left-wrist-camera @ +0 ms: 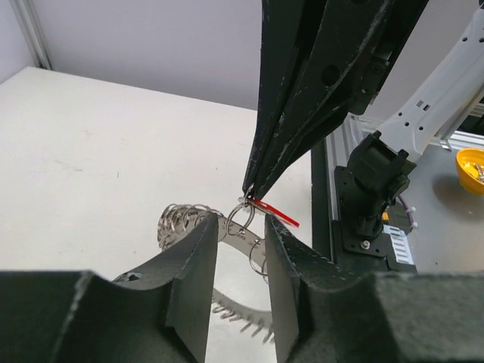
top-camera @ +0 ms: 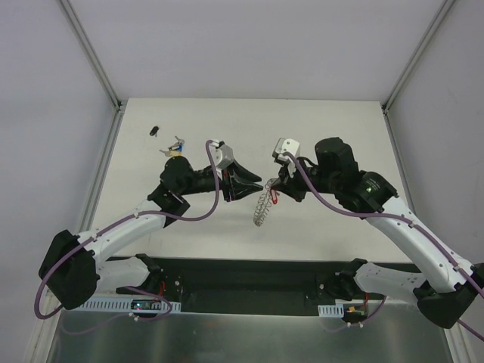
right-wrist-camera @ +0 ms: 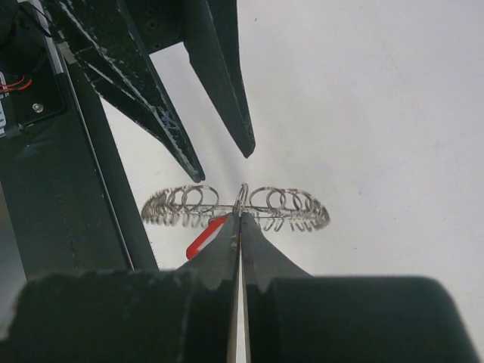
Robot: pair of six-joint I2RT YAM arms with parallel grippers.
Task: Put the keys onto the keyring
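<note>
The keyring is a grey metal ring with a coiled wire edge, below and between both grippers. It also shows in the left wrist view and edge-on in the right wrist view. My right gripper is shut on the small split ring of the key with the red tag, right at the keyring's band. The red tag sticks out beside its tips. My left gripper is open, its fingertips just short of the keyring's band, facing the right gripper.
A small cluster of keys with coloured tags lies at the back left, and a small black object beyond it. The right arm's base and a yellow object lie off the table's near edge.
</note>
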